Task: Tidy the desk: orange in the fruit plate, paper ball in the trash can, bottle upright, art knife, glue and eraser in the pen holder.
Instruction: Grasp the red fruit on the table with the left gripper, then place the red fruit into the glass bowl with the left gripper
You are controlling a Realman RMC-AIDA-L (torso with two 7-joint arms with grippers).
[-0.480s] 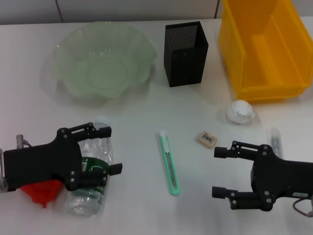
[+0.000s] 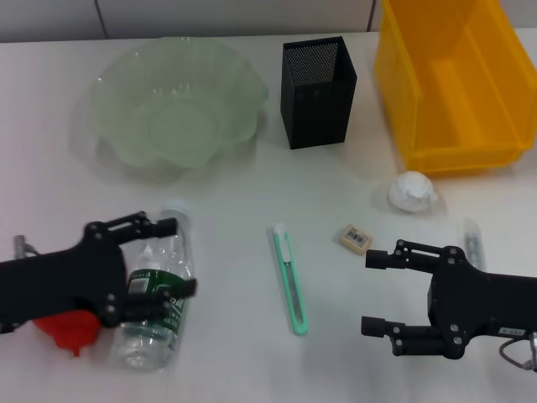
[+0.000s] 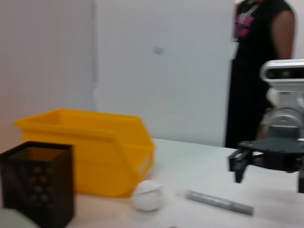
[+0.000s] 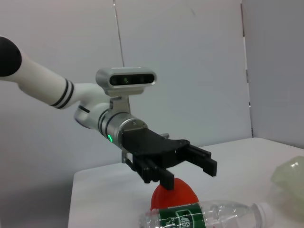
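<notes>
Your left gripper hovered over the fallen bottle at the near left of the tabletop, its fingers spread wide and grasping nothing. The bottle lay on its side, long axis running roughly front to back, white cap toward the fruit plate and base toward you, with the orange just beside its base under the arm. Clear, thin-walled and seemingly near empty, it likely would have handled light, slick and easy to crush or roll; the labelled middle looked the safest place to take hold. Your right gripper waited open and empty at the near right, close to the eraser and the glue. The art knife lay between the arms, white tip pointing away from you. The paper ball sat just before the trash can, beside the pen holder.
</notes>
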